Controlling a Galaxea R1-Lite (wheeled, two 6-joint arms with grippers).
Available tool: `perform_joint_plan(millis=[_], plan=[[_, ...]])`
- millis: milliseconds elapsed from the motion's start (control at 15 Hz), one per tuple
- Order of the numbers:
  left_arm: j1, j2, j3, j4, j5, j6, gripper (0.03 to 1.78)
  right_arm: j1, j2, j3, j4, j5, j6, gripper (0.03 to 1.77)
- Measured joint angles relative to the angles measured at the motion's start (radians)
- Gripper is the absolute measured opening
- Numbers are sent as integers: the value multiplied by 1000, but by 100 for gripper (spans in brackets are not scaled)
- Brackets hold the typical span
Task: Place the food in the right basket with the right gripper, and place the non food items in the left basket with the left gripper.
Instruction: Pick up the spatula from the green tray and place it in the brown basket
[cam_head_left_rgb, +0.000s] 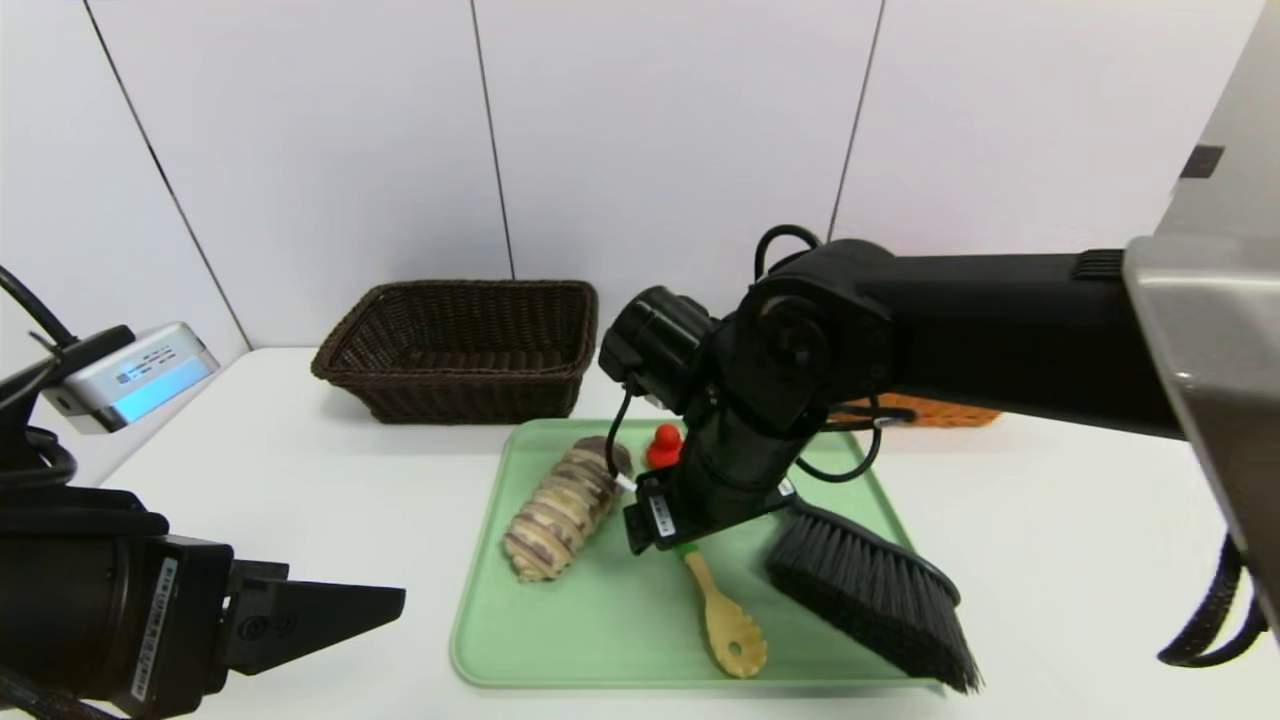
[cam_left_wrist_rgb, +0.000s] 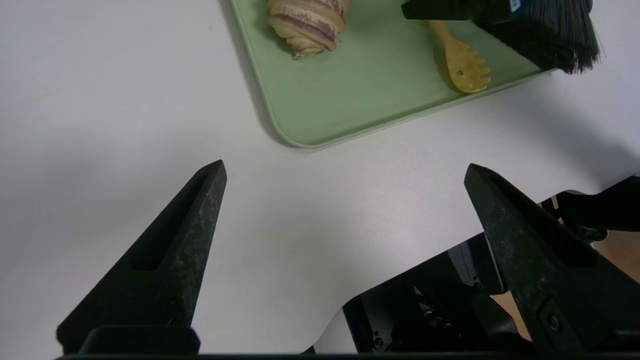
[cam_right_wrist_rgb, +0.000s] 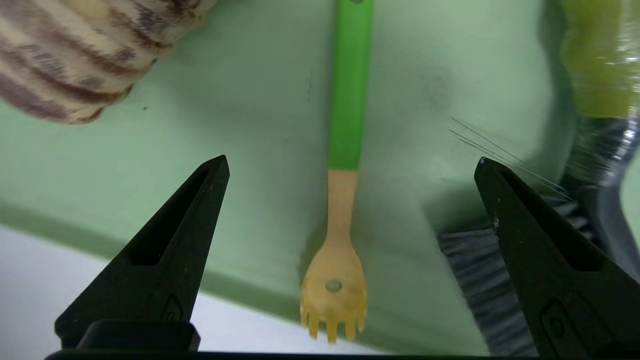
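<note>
Head high, wrists close; all share tray.

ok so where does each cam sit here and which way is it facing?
Head: on the robot's head, looking forward and down at the green tray; both arms show.
Left wrist: above the white table, facing the tray's near corner; open left gripper shows.
Right wrist: over the tray, pointing down; open right gripper straddles the spoon.
Shared: spoon, striped roll, brush.

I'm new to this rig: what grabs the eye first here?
The right gripper hangs open over the green tray, straddling the yellow spoon. On the tray, a striped roll lies left of it and a black brush right. The dark basket waits behind; the left gripper idles open, near left.
</note>
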Motion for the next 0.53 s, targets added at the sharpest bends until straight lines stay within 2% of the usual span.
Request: perform_joint_plan(millis=[533], plan=[[0,-17,3,11,0,-2,169,-15,77,-6,-19,-4,-1,170]])
